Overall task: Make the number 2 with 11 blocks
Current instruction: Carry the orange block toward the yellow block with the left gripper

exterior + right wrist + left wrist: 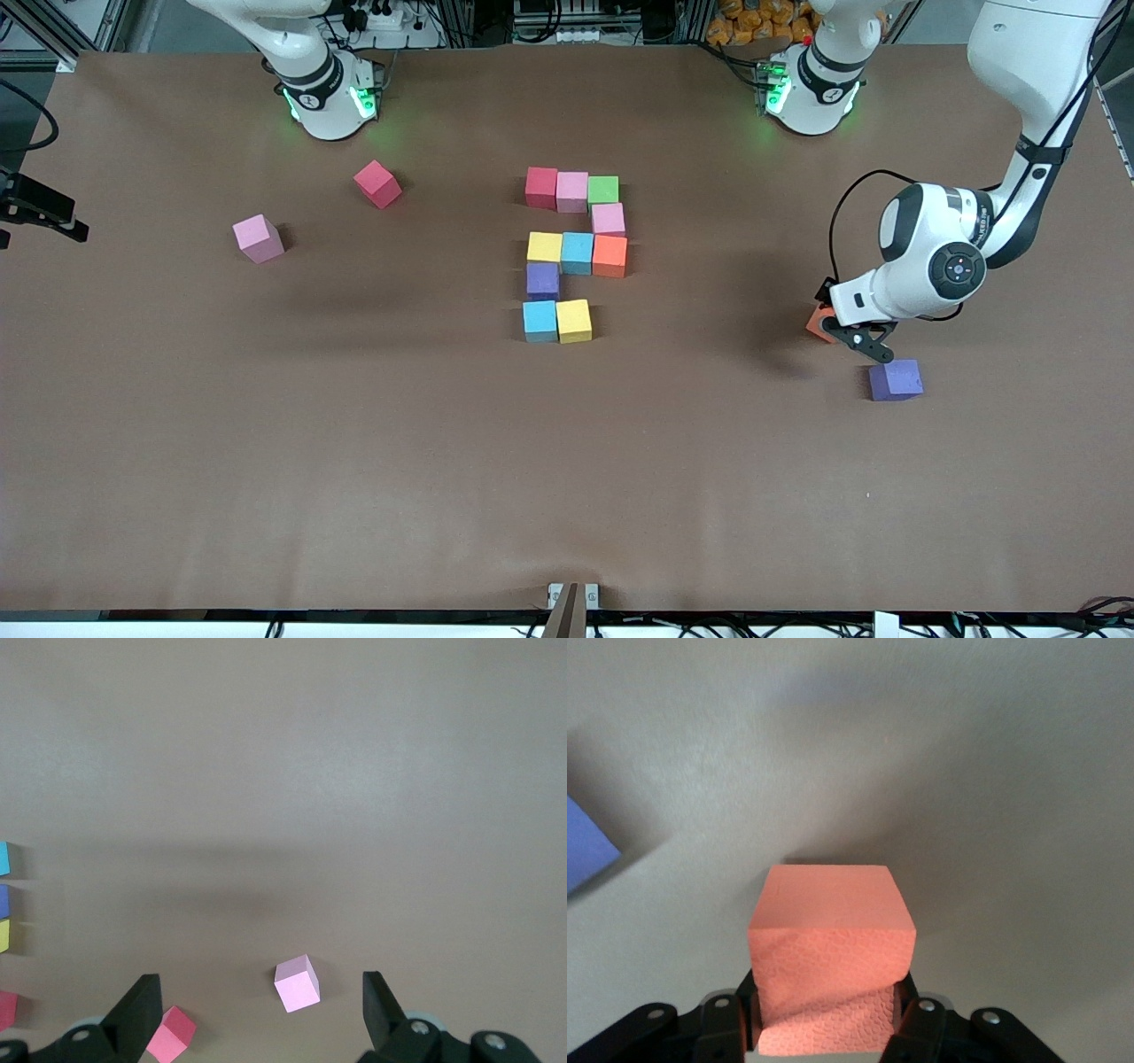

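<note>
The left gripper (849, 334) is closed on an orange block (831, 943) at table level toward the left arm's end, just beside a loose purple block (896, 379). The right gripper (259, 1005) is fully open, empty, high over a loose pink block (297, 982) and red block (171, 1034); that arm waits. The number 2 (576, 252) at table centre has ten blocks; its nearest row lacks one.

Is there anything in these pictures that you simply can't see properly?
- Front view: the orange block held by the left gripper is mostly hidden by the arm's wrist.
- Left wrist view: the spare purple block is cut off by the edge.
- Right wrist view: the digit's blocks show only as slivers at the edge; the open right gripper is partly out of the front view.
</note>
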Tool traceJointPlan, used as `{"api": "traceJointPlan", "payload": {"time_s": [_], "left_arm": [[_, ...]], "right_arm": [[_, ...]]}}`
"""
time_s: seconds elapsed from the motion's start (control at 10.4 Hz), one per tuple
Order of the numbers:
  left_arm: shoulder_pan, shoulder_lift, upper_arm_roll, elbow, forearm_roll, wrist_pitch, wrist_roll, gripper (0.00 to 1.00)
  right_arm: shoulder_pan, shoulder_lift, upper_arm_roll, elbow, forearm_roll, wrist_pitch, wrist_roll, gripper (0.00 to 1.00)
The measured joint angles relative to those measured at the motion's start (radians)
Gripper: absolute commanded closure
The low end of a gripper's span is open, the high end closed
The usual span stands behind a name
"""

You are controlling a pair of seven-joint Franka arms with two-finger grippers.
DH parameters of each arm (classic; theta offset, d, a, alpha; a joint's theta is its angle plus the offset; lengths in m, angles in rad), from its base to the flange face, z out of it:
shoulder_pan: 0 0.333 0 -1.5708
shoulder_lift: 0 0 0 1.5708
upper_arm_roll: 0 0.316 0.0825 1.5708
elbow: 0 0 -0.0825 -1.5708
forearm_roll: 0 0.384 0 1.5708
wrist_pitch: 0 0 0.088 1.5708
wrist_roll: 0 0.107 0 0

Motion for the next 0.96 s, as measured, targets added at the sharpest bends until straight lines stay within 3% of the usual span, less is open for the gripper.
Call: {"api": "traceJointPlan", "payload": {"time_s": [0.19,0.48,0.96], "left_arm": [[-0.019,0.000,-0.040,0.038,0.003,0.001,0.019,0.50],[-0.137,0.000,-0.051,0.108,0.005,0.001,0.078,0.49],[-0.392,0.029,-0.008,0.232,0.005,-0.001,0.107,0.48]], "right_arm": [[0.000,0.000,0.000,0.000,0.000,0.000,0.000,0.00],[0.000,-0.004,-0.002,0.001,0.000,-0.002,0.000,0.00],[-0.010,-0.010,-0.015,0.002,-0.002,-0.030,0.000,0.00]]}}
